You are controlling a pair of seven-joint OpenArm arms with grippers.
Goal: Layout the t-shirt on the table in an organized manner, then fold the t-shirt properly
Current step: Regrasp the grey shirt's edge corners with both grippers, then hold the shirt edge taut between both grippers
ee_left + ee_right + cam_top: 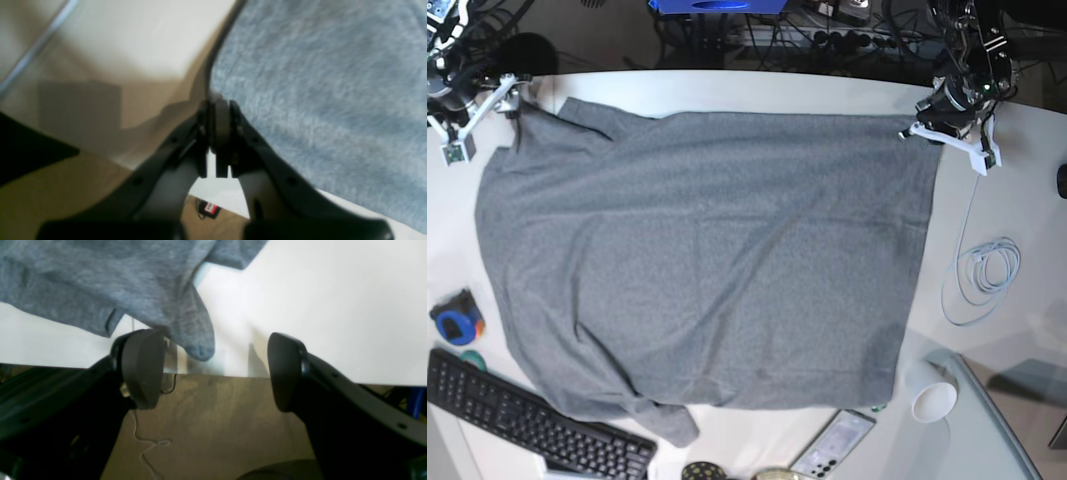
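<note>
Base view looks straight down on the whole table (727, 92). Wrist views sit close at its 11 and 1 o'clock corners, sharing the t-shirt (707, 260).

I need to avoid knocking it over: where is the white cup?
In the base view the white cup lies at the lower right, just off the t-shirt corner, beside the phone.

Left gripper (218, 125) jaws pinched together, right gripper (213, 370) jaws spread wide.

Right gripper (217, 370) jaws wide apart, nothing between the pads. T-shirt (100, 283) corner droops just beyond the left jaw, over the table (317, 306) edge.
</note>
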